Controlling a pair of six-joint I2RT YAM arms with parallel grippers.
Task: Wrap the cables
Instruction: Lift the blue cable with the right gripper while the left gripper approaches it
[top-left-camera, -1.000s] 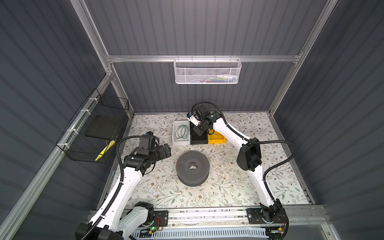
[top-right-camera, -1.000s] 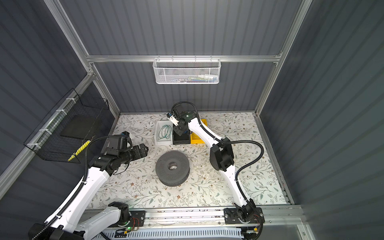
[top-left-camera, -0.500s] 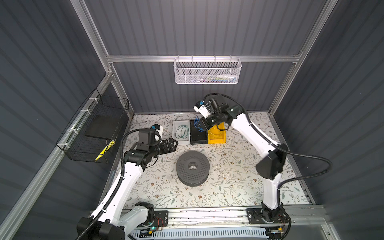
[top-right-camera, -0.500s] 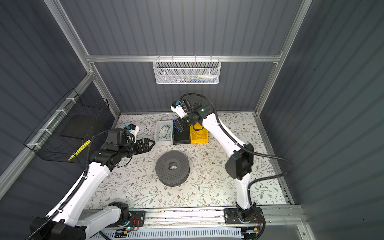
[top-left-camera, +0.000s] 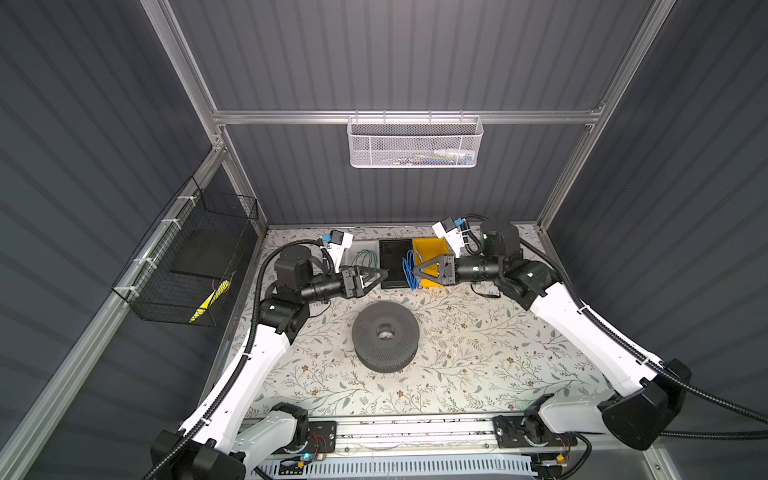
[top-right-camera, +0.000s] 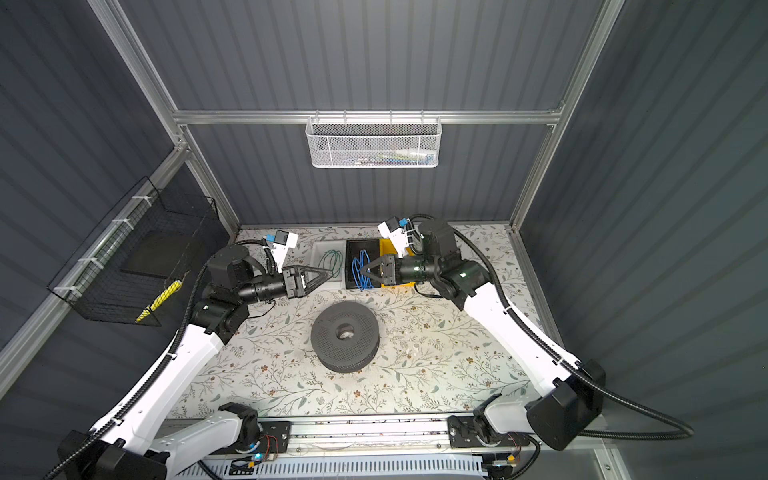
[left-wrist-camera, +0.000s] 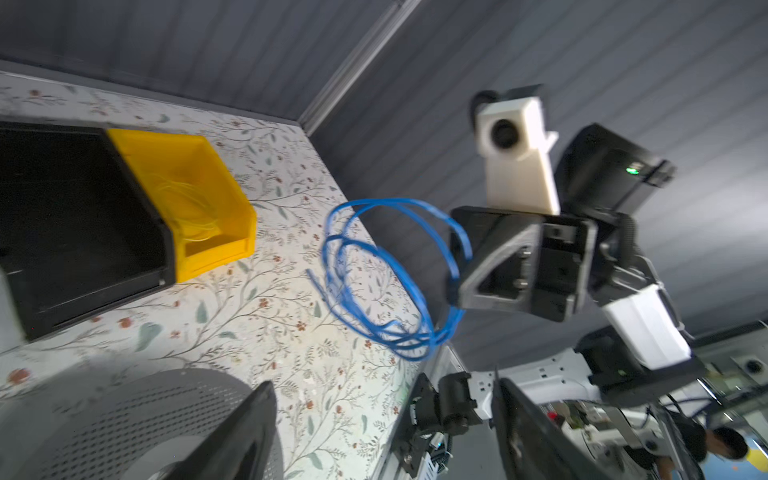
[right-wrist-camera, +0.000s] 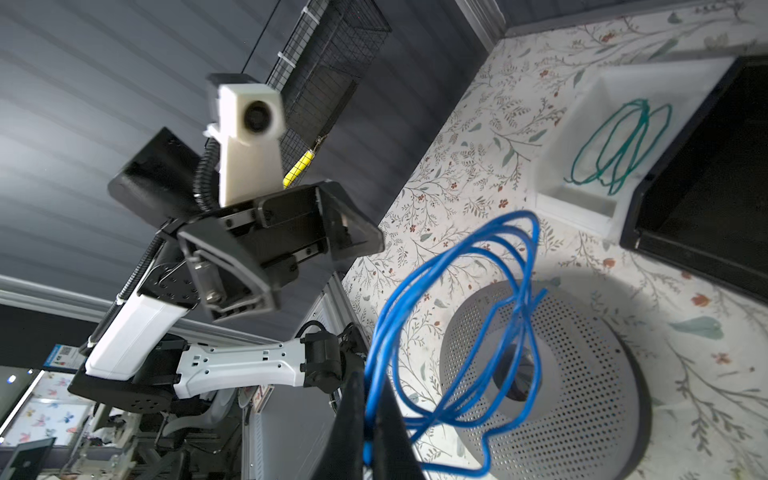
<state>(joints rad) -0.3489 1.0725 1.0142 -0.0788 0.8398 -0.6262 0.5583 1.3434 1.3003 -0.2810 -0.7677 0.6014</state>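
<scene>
The left hand (top-left-camera: 384, 274) stands open and empty, pointing right at the blue wire (top-left-camera: 409, 282). Its loose loops dangle above the far table (top-left-camera: 478, 332), pinched in the closed right hand (top-left-camera: 414, 272). This looks like the step of taking a second grip. Next, the left hand must close on one free strand.

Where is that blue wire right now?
In both top views the blue wire hangs in loose loops from the shut right hand, in the air near the black tray.

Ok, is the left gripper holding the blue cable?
No, the left gripper is open and empty; the right gripper pinches the blue cable.
</scene>
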